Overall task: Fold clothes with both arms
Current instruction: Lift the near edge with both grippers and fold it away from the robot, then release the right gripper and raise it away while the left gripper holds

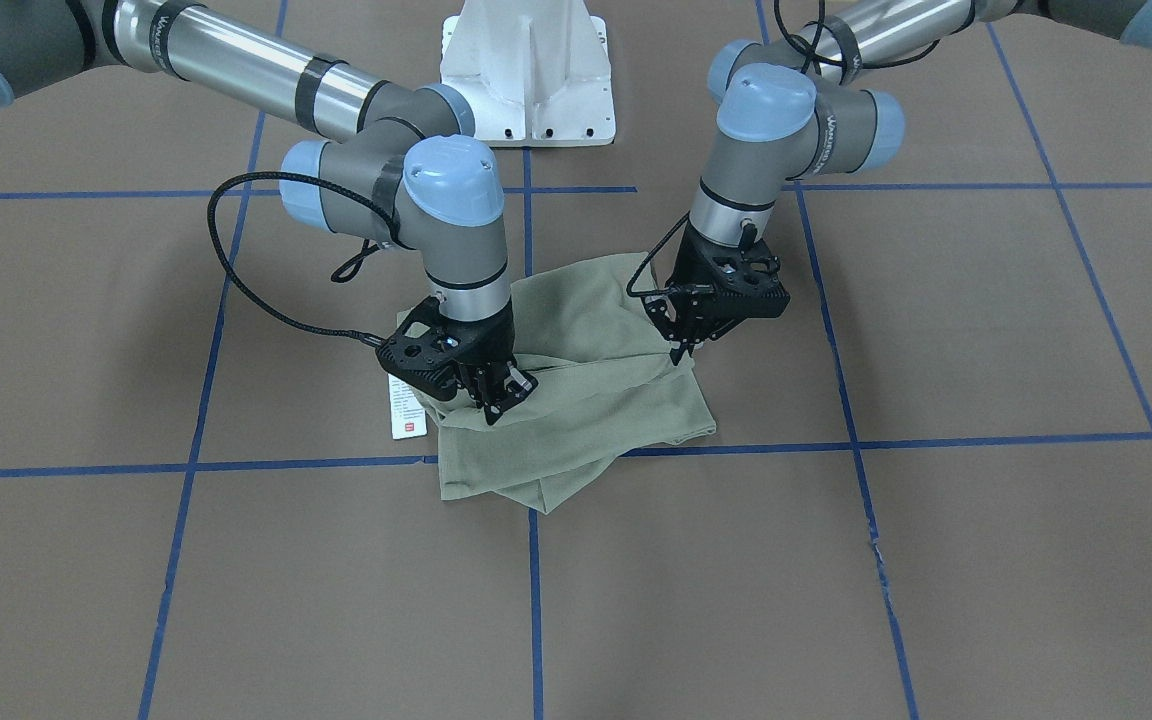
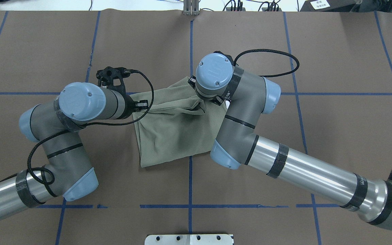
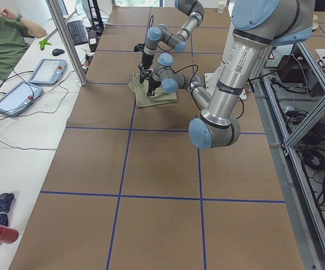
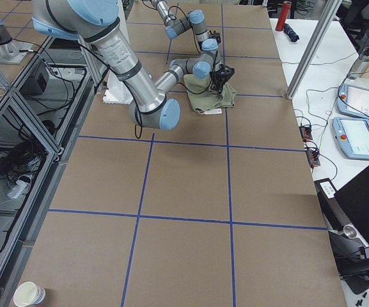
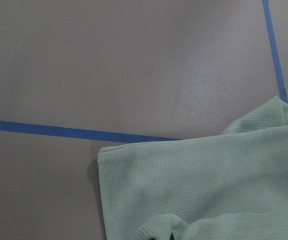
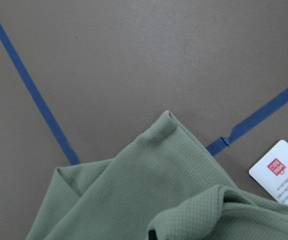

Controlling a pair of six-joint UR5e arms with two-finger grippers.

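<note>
Near the middle of the brown-papered table (image 1: 936, 560), a sage-green knit shirt (image 1: 586, 400) lies folded into a rough, several-layered rectangle across a crossing of the blue tape lines (image 1: 866, 442). Both grippers are down across the middle of it, with cloth on both sides of them.

The left gripper (image 1: 681, 350) is tilted at one end of the shirt. Its jaws are drawn nearly together on the cloth, and its wrist view shows a small hump of knit (image 5: 158, 227) gathered up at the fingertips.

The right gripper (image 1: 501, 395) is tilted at the other end, its jaws pressed into a pinched ridge of fabric. Its wrist view shows a fold (image 6: 198, 210) rising to the fingertips, which are mostly out of frame. Both appear closed on the shirt, though the fingertips themselves are largely hidden by cloth.

A white hang tag (image 1: 403, 415) with a red mark lies flat on the paper, just beside the shirt on the right gripper's side and partly under that gripper's body.

From overhead, the right arm (image 2: 237, 112) has its wrist joint over its own gripper and that corner of the shirt, and the elbow cap overlaps the near edge.

The white pedestal base (image 1: 526, 90) stands well apart behind the shirt. At a side desk sit a person in green (image 3: 1, 45) and a tablet-like pendant (image 3: 45, 71).
</note>
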